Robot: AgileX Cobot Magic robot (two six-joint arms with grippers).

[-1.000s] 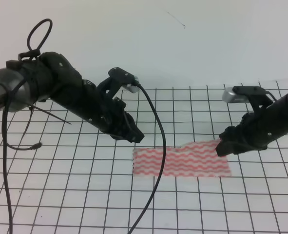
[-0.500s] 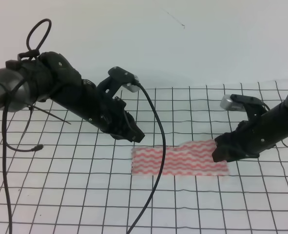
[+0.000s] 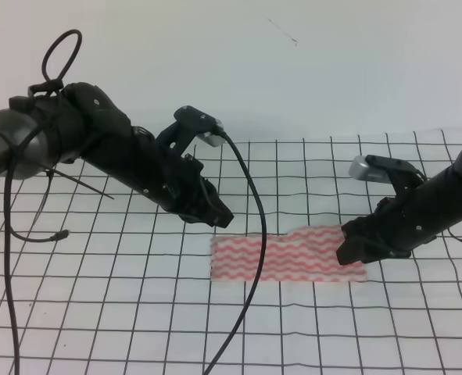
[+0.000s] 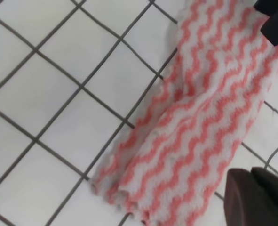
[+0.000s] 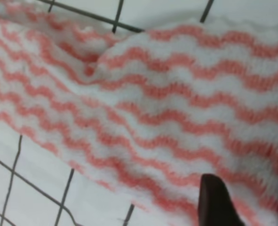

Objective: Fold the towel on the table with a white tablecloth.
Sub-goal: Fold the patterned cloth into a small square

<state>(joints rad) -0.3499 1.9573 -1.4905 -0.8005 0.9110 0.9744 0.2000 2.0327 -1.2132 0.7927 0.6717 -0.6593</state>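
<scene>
Right hand [image 3: 348, 248] has crept lower and leftward onto the towel [image 3: 285, 258].

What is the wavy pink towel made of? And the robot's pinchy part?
The towel looks like thin, soft woven cloth: fuzzy, matte, with slightly ragged edges. The right gripper looks like hard black plastic or metal, dull rather than shiny; I can't tell which.

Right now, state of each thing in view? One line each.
towel: lying on the tablecloth as a long strip, right end at the right pincer, not yet folded end to end
left pincer: hanging above the towel's left end, off the cloth; open or shut unclear
right pincer: low at the towel's right end; grip unclear
tablecloth: spread flat
</scene>
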